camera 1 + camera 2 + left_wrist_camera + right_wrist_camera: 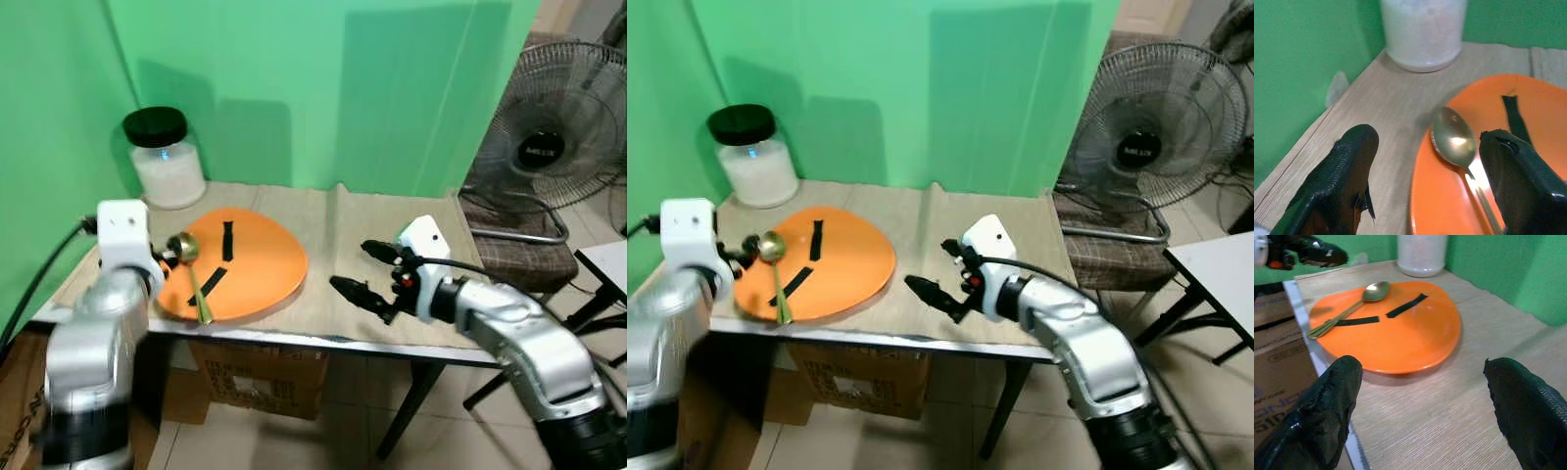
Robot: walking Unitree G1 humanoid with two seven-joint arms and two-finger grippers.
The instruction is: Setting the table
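On the wooden table (392, 294), toward its left end, lies an orange plate (260, 259) — flat, glossy, roughly round with one side drawn out to a blunt point, and marked with two short strips of black tape (1406, 305). A gold spoon (193, 274) rests on the plate's left part, its bowl at the rim on the side toward the green wall and its slim handle running back toward the table's front edge, where it crosses one of the tape strips. Behind the plate, near the table's back left corner, stands a glass jar (165, 162) with a black lid, filled with something white.

The left gripper (1422, 171) hovers at the plate's left rim with its black fingers spread wide, one over bare table and one over the orange surface; the spoon's bowl sits between them, untouched. The right gripper (364, 269) hangs above the table to the right of the plate, its fingers also parted and holding nothing.

A cardboard box (260, 377) sits under the table, and a standing fan (549, 147) is off to the right by a checked chair seat (519, 250).

The left arm hides the table's near left corner; the left fingers do not touch the plate. The jar's top is cut off in the wrist views, and its contents are too plain to identify.
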